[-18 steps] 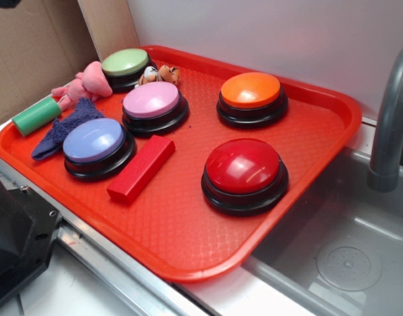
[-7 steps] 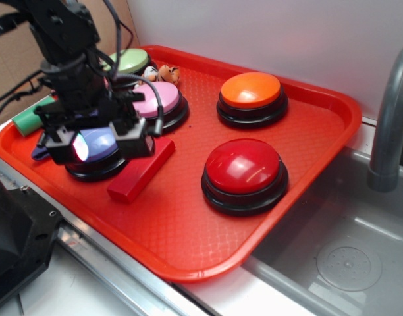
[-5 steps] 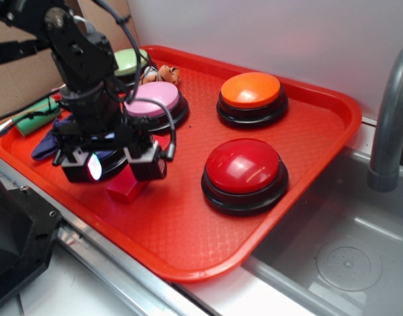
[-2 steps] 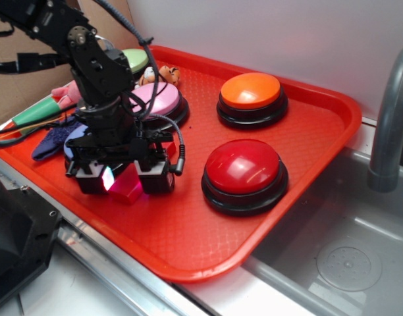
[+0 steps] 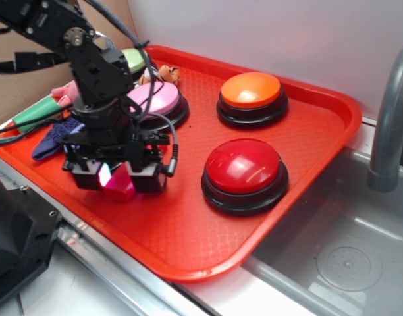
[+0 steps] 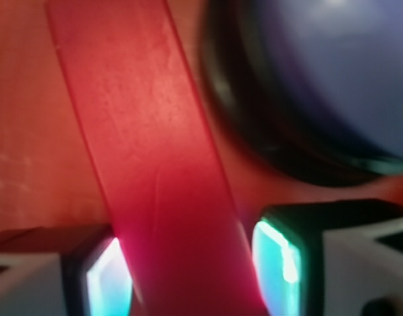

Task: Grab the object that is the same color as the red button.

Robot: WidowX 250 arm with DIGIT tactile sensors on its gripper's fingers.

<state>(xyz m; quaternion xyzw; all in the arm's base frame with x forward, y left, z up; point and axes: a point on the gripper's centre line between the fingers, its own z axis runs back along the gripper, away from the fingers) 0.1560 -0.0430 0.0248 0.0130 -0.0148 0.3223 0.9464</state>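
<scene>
The red block [image 5: 120, 186] lies on the red tray [image 5: 188, 230], and only its near end shows between my fingers. My gripper [image 5: 117, 181] is down over that end, shut on it. In the wrist view the block [image 6: 142, 131] runs up and to the left from between the two lit pads [image 6: 277, 263], which press on both of its sides; my gripper [image 6: 191, 276] is at the bottom edge. The red button [image 5: 243, 164], a glossy dome on a black base, stands to the right of my gripper, apart from it.
A purple button [image 6: 320, 66] sits close beside the block. An orange button [image 5: 251, 90], a pink button [image 5: 152, 99] and a green button [image 5: 135, 60] stand further back. A green roller [image 5: 33, 113], blue cloth [image 5: 53, 138] and plush toy [image 5: 66, 92] lie at left. A sink [image 5: 346, 263] with a faucet [image 5: 389, 118] is at right.
The arm came in from the left, dropped over the block's near end and set its fingers on either side. Since the last frame it has shifted slightly left.
</scene>
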